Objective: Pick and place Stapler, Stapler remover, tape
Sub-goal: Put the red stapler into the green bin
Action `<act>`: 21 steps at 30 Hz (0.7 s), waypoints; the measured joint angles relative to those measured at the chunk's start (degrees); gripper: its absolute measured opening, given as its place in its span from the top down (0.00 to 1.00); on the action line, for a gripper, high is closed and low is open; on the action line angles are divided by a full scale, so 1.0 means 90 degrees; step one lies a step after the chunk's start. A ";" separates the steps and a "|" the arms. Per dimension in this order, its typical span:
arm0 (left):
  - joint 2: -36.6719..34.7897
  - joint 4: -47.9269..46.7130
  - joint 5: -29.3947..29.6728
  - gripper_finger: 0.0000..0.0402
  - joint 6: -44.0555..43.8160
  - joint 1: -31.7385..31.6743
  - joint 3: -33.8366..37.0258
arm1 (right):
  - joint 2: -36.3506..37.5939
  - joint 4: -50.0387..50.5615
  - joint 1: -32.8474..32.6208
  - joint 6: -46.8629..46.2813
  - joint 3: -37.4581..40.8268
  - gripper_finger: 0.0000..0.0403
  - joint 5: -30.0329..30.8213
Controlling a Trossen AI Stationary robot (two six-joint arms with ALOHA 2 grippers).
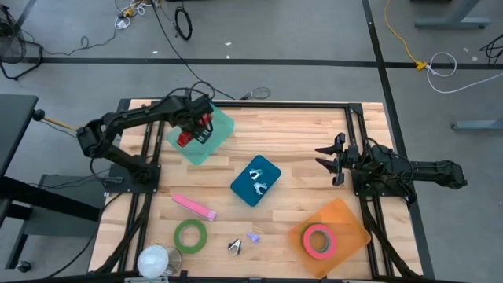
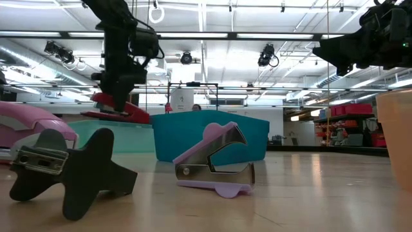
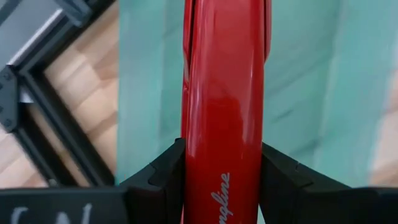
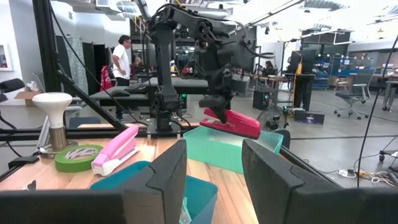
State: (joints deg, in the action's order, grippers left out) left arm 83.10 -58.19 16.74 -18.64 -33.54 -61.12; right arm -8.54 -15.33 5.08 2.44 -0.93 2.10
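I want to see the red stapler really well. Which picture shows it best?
The right wrist view: the whole red stapler hangs in the left gripper over the green bin. The left wrist view shows only its close-up top; the high view mostly hides it; the low view shows it sideways, small.

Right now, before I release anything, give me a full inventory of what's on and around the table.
red stapler: 1, red, held above the green tray
green tray: 1, light green, far left of table
blue bin: 1, blue, table centre, with metal staple removers inside
orange tray: 1, orange, near right
pink tape: 1, pink, on the orange tray
green tape: 1, green, near left
pink stapler: 1, pink, beside the green tape
black staple remover: 1, near edge
purple staple remover: 1, near edge
white lamp-like object: 1, near left corner
left gripper: fingers closed on the red stapler
right gripper: fingers open, at right, holding nothing
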 joint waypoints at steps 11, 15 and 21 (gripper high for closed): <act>0.0567 0.0347 0.0185 0.61 0.0443 -0.0411 0.0000 | -0.0001 0.0000 0.0000 0.0002 0.0000 0.61 0.0001; 0.0751 0.0585 0.0393 0.60 0.0443 -0.0478 0.0002 | 0.0000 0.0000 0.0000 0.0001 0.0000 0.61 0.0001; 0.0900 0.0721 0.0814 0.61 0.0484 -0.0505 0.0002 | -0.0002 0.0000 0.0000 0.0001 0.0000 0.61 0.0001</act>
State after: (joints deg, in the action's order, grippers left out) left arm 91.20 -51.71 24.07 -14.28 -38.09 -61.10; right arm -8.56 -15.33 5.08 2.45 -0.93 2.11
